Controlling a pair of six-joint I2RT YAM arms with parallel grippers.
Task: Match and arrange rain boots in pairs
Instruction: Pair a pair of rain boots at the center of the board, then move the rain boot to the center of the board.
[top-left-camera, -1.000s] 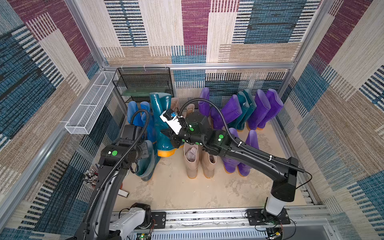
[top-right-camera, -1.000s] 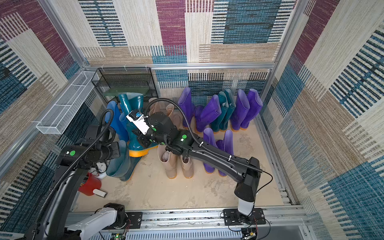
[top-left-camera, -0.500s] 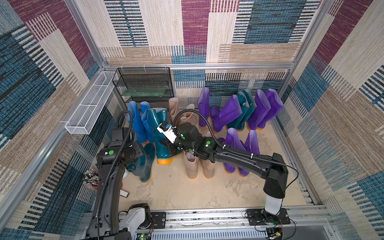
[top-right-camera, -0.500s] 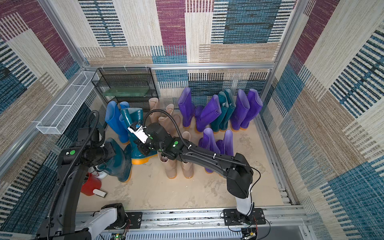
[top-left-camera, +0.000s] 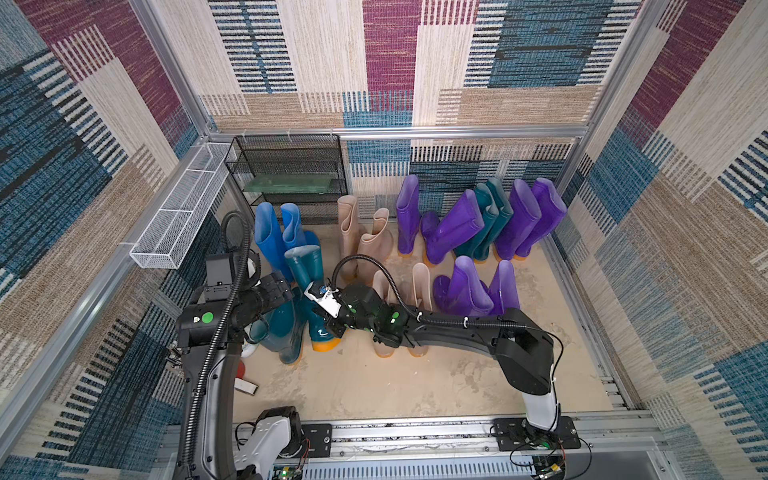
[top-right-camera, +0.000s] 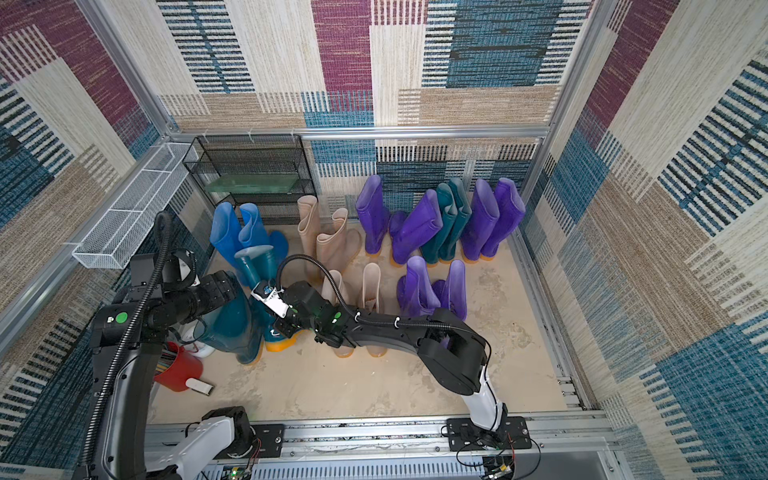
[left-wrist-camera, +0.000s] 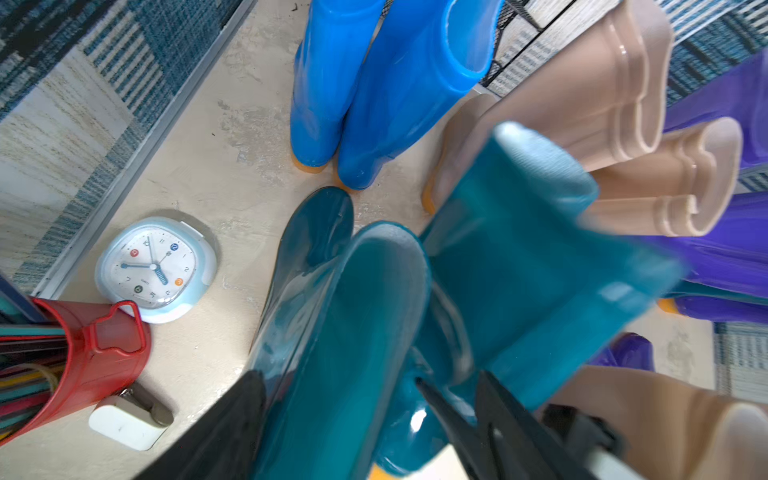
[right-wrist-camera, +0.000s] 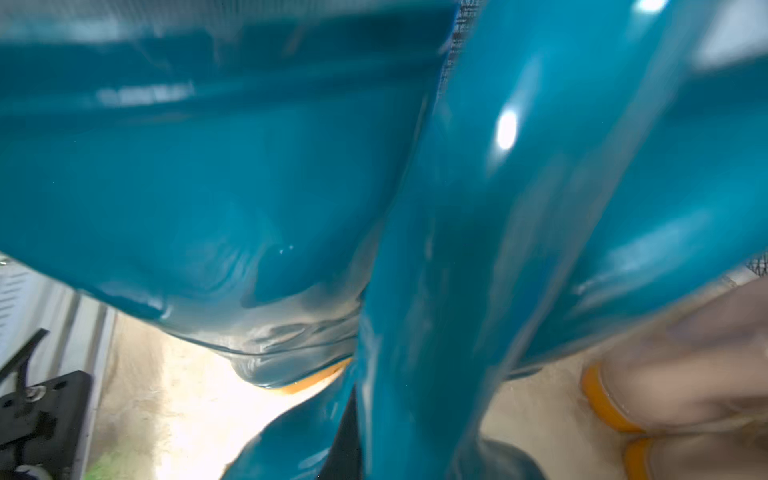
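Note:
Two dark teal rain boots stand side by side on the floor at the front left. My left gripper (top-left-camera: 280, 291) (left-wrist-camera: 336, 382) is open, its fingers (left-wrist-camera: 232, 415) spread on either side of the shaft of the left teal boot (top-left-camera: 282, 332) (top-right-camera: 232, 328) (left-wrist-camera: 332, 311). My right gripper (top-left-camera: 330, 324) (top-right-camera: 286, 326) is shut on the shaft wall of the right teal boot (top-left-camera: 309, 274) (top-right-camera: 259, 268) (right-wrist-camera: 436, 291), whose orange sole rests on the floor. Blue (top-left-camera: 274, 237), beige (top-left-camera: 361, 237), purple (top-left-camera: 478, 286) and teal (top-left-camera: 490, 220) boots stand behind.
A black wire shelf (top-left-camera: 291, 174) and a white wire basket (top-left-camera: 178, 216) stand at the back left. A red bucket (top-right-camera: 178, 365), a clock (left-wrist-camera: 156, 268) and a small white block (top-right-camera: 199, 386) lie beside the left arm. The right arm crosses a front beige pair (top-left-camera: 419, 286).
The right gripper brought its teal boot down from the air to the floor beside the other one. The left arm stood its teal boot upright, then its jaws opened.

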